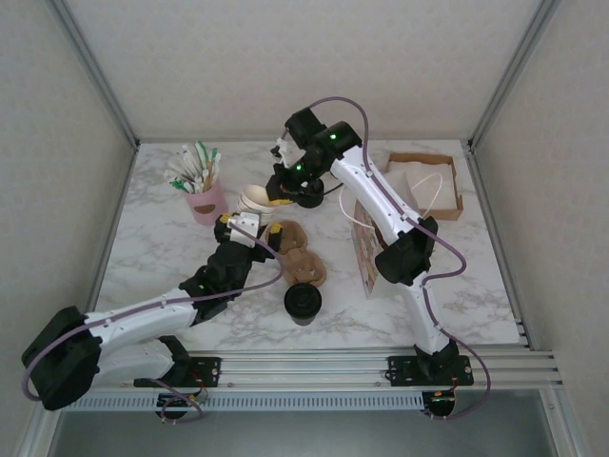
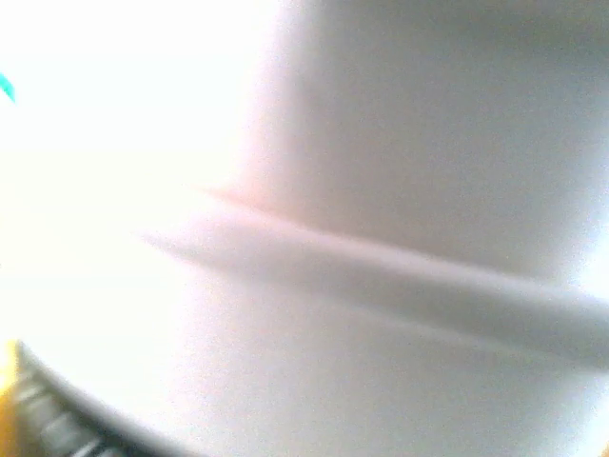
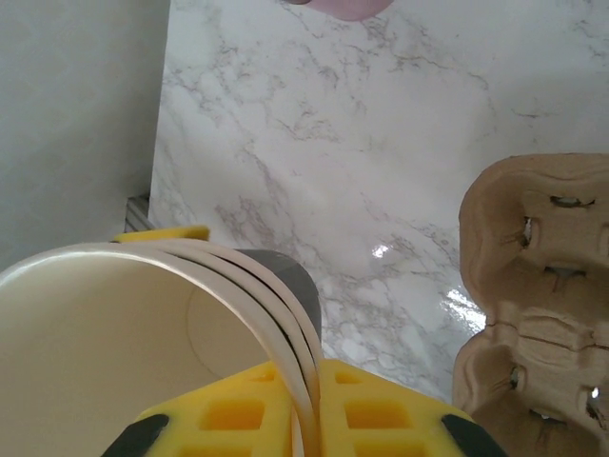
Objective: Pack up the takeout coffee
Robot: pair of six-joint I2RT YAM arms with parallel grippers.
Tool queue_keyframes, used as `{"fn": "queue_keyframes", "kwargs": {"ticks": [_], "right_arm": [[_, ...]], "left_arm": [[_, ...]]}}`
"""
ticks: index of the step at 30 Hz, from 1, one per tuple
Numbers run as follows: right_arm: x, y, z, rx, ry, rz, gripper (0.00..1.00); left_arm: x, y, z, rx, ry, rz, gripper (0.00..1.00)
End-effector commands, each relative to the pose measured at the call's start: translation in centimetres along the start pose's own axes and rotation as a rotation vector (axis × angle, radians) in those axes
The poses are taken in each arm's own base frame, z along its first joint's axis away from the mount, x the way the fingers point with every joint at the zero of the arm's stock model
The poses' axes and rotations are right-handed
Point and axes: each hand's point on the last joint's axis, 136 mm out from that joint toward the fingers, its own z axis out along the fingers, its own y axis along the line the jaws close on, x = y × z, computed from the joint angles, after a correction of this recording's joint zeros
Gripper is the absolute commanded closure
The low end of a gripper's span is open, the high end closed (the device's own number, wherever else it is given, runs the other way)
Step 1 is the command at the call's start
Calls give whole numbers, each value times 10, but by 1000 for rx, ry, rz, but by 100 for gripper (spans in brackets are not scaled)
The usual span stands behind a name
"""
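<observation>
Pincers: right gripper (image 3: 303,414) is clamping its yellow pads (image 3: 381,419) on the stack of cups (image 3: 95,362), with the cream rims pinched between them. The left gripper (image 1: 249,225) is sitting just beside that stack on its near side. Its wrist view is blurring out against a pale surface, but its jaws are standing wide open. The takeout coffee (image 1: 303,303) is standing upright on the marble table (image 1: 152,248), black lid on, just in front of the brown cup carrier (image 1: 303,255) and apart from both grippers. A paper bag (image 1: 363,249) is standing right of the carrier.
</observation>
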Motion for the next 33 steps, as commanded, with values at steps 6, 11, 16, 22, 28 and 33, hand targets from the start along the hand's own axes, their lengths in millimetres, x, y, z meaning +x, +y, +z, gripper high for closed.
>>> {"fn": "queue_keyframes", "kwargs": {"ticks": [6, 11, 16, 22, 28, 33], "right_arm": [[-9, -19, 22, 50, -3, 21, 88], [-12, -26, 28, 72, -8, 25, 88], [-16, -34, 29, 115, -27, 23, 88], [-16, -35, 34, 165, -46, -10, 87], [-15, -31, 45, 269, -81, -91, 86], [-14, -25, 58, 351, -107, -171, 84]], "left_arm": [[-4, 17, -16, 57, 53, -228, 0], [-11, 30, -25, 67, 60, -341, 0], [-35, 35, -32, 86, 44, -445, 0], [-78, 50, -49, 75, 6, -529, 0], [-125, 61, -62, 65, -35, -581, 0], [-153, 61, -66, 90, -65, -608, 0]]}}
